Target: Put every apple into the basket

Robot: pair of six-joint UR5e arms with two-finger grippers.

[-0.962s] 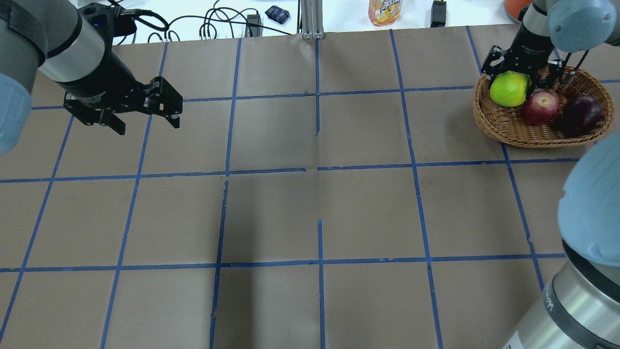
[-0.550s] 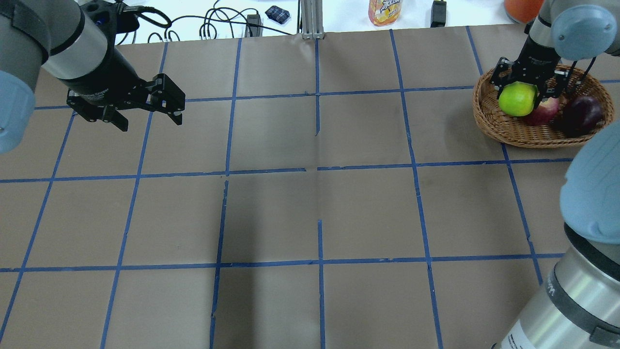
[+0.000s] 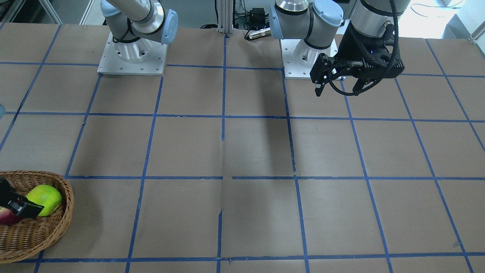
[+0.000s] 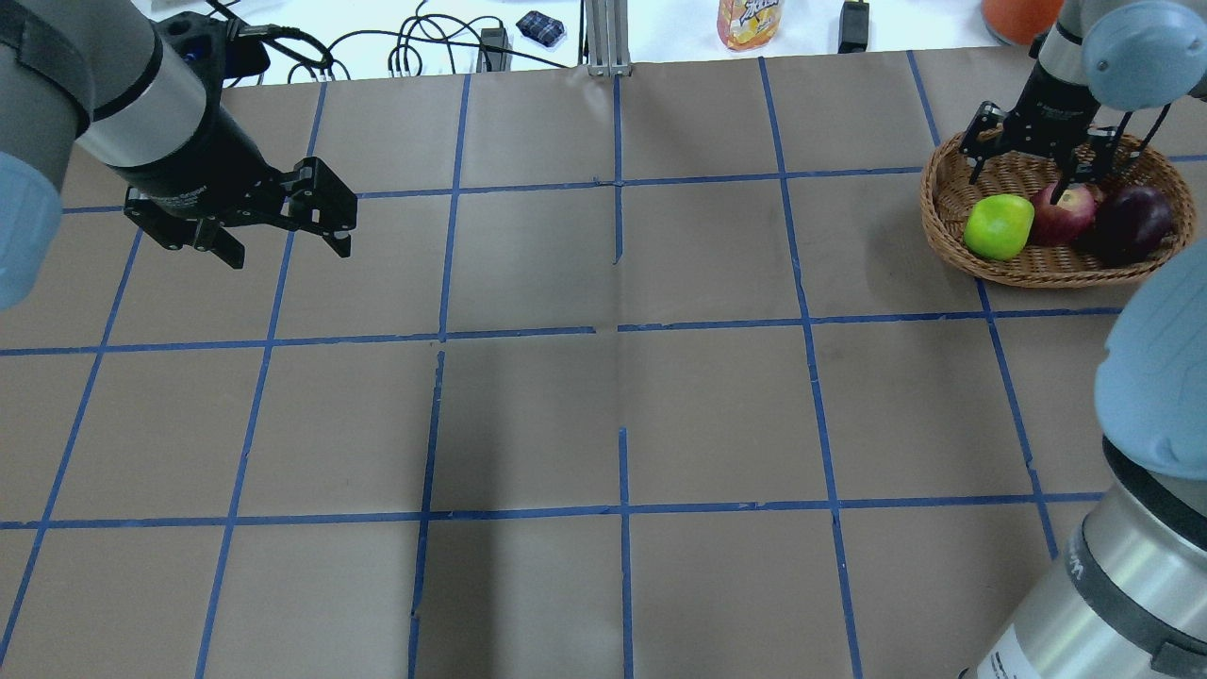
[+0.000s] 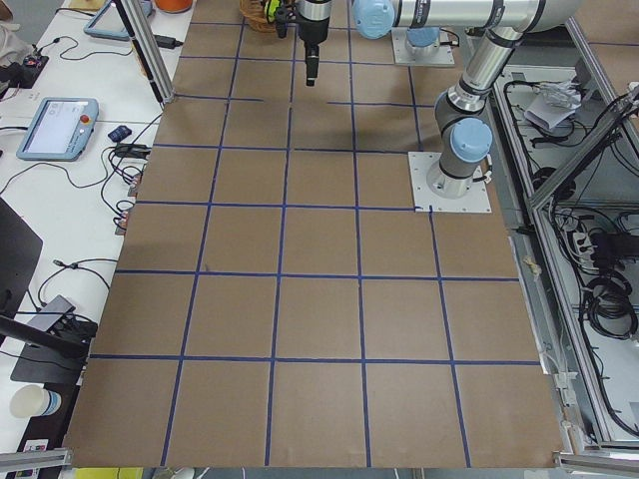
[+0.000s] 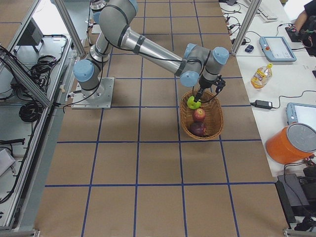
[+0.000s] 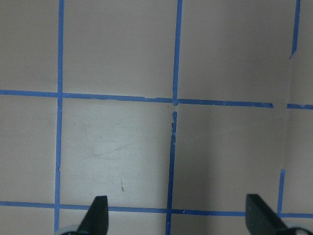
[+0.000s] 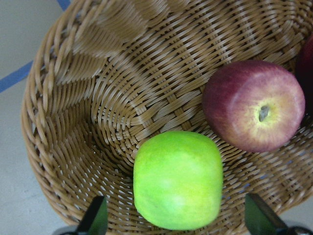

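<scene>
The wicker basket (image 4: 935, 215) stands at the table's far right. The green apple (image 4: 998, 227), the red apple (image 4: 1064, 215) and the maroon apple (image 4: 1132, 223) all lie in it. My right gripper (image 4: 1023, 174) hangs open just above the basket, apart from the green apple (image 8: 177, 179) below it. The right wrist view also shows the red apple (image 8: 254, 105) and the basket wall (image 8: 122, 98). My left gripper (image 4: 288, 247) is open and empty above the bare table at the far left, as the left wrist view (image 7: 176, 220) shows.
A juice bottle (image 4: 750, 21), an orange bucket (image 4: 1014, 9), cables (image 4: 415, 47) and an aluminium post (image 4: 608, 38) lie beyond the table's far edge. The basket (image 3: 57, 227) sits near the table's far edge. Blue tape lines grid the brown surface.
My right gripper has opened and let go of the green apple, which now rests in the basket beside the red apple. The gripper has drawn back slightly. My left arm has barely moved.
</scene>
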